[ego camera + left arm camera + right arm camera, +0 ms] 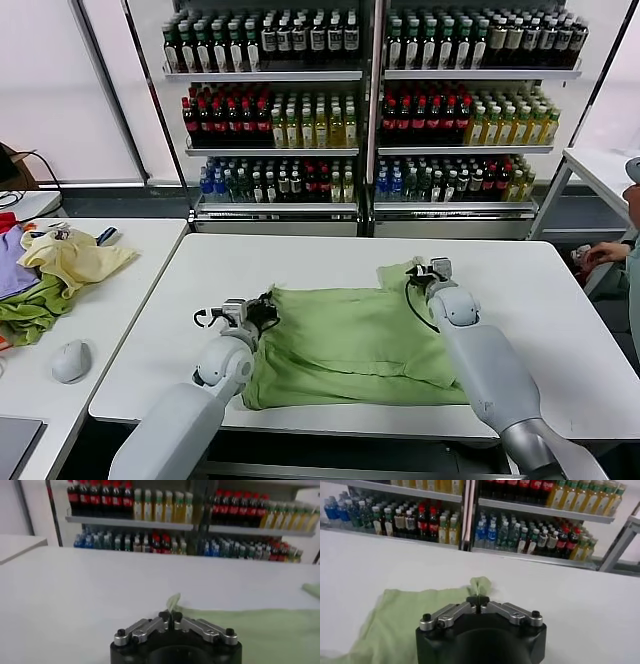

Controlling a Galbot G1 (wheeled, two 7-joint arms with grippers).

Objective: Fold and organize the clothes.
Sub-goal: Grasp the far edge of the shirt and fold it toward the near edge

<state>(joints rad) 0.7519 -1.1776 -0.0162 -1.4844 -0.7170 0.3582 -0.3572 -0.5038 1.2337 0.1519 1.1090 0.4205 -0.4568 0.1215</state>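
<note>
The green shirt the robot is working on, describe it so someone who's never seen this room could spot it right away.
On the big white table before the drink shelves, the shirt lies spread between the two arms. The left gripper and right gripper each pinch a far corner. It is light green, unlike the yellow garment and darker green one heaped on the side table.

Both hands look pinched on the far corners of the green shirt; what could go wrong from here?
1. Each hand, left hand and right hand, seems to hold only a small tip of the shirt, so a corner may slip free during a pull or lift.
2. The shirt's near edge lies close to the table front, so it might slide off.
</note>
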